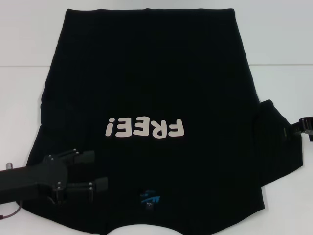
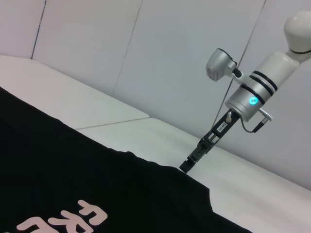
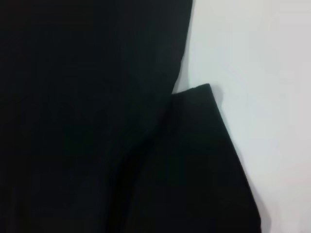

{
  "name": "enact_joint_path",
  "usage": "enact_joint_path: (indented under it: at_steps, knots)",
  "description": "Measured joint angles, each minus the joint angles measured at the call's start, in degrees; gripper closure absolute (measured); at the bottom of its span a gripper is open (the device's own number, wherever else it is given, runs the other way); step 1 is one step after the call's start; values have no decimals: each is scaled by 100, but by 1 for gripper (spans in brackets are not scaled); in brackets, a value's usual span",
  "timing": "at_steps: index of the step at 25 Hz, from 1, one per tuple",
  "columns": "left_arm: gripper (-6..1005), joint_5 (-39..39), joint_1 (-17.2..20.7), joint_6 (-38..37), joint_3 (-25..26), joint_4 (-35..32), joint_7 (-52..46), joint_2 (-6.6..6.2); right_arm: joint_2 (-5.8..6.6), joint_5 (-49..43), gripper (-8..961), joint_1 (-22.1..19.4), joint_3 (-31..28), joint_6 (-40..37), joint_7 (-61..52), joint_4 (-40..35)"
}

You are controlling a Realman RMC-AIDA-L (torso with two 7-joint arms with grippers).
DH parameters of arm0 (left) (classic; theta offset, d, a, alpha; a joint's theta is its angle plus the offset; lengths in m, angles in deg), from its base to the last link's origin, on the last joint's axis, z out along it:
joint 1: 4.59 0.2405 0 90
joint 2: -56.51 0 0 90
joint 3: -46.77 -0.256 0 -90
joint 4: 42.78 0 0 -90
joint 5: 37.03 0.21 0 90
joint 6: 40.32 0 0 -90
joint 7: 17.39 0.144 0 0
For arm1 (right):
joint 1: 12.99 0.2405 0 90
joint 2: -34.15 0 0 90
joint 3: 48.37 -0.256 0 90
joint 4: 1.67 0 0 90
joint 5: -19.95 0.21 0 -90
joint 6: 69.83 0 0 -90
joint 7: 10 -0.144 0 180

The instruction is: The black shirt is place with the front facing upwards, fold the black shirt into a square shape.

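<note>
Black shirt (image 1: 146, 88) lies spread flat on the white table (image 1: 22, 93), print up, collar nearest the robot. Nothing looks folded yet, so the first fold is in hand. The left gripper (image 1: 98, 170) hovers over the left shoulder area with its fingers spread, holding nothing. The right gripper (image 1: 299, 128) sits at the right sleeve's edge; whether it pinches cloth I cannot tell. Next, each side likely needs a firm grasp before folding inward.

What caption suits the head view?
Black "FREE!" shirt spread flat; left pincer open over it, right pincer at its sleeve.
</note>
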Motion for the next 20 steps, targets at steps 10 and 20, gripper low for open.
enact_joint_path:
  at_steps: [10, 20]
  knots:
    - [47, 1, -10, 2, 0, -5, -22, 0, -47, -3, 105, 56, 62, 249, -5, 201]
    - [48, 1, -9, -3, 3, -16, -29, -2, -99, -2, 115, 130, 148, 278, 6, 227]
